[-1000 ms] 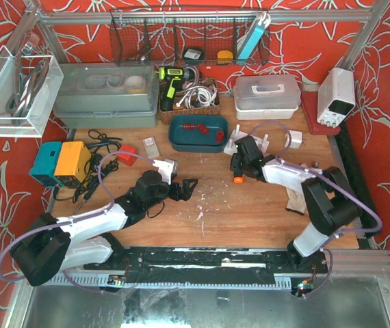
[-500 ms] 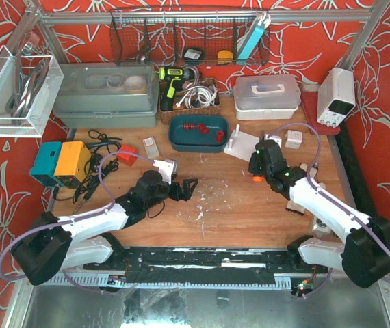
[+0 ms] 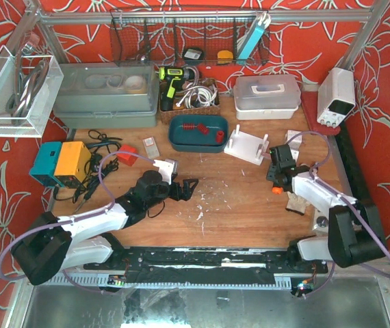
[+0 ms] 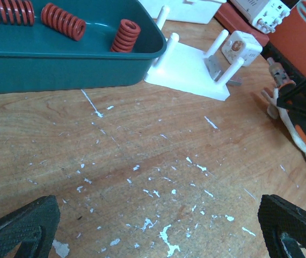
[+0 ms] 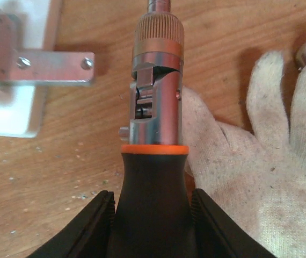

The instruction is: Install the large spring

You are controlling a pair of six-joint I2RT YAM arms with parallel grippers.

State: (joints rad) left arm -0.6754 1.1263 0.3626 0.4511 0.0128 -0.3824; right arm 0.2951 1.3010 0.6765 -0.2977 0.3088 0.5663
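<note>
Two claws share one desk [image 3: 229, 208]. Bare, paint-flecked wood across its centre is the widest open lane, and is judged the best route for any carry.

1. Teal tray [image 4: 62, 70]: rear-centre of desk. Raised walls stop loose parts rolling. They also mean entry from above, not from the side.
2. White peg fixture [image 4: 188, 72]: just beside the tray's right end. Pegs stand upright, presumably so a spring drops over the top. Room is tight on the tray side, open toward the front.
3. Work glove [image 5: 260, 161]: flat on desk at right, near the edge, under the R-side tool.
4. L claw [image 4: 155, 231]: jaws at full spread, nothing btwn them, low over bare wood in front of tray. It faces tray and fixture, so it is likely staged for pickup.
5. R claw [image 5: 152, 220]: closed on the black handle of a ratchet screwdriver [image 5: 155, 123], shaft pointing away. Tool lies over the glove, w/ the fixture's metal bracket [image 5: 51, 67] to its left. Position appears to leave the pegs free for the L side.
6. Springs [image 4: 63, 21]: three red coils in the tray, none on a peg. Task item is thus in the tray, not yet picked. Which coil is the large one cannot be told, as the far-left one is cut off by the frame.
</note>
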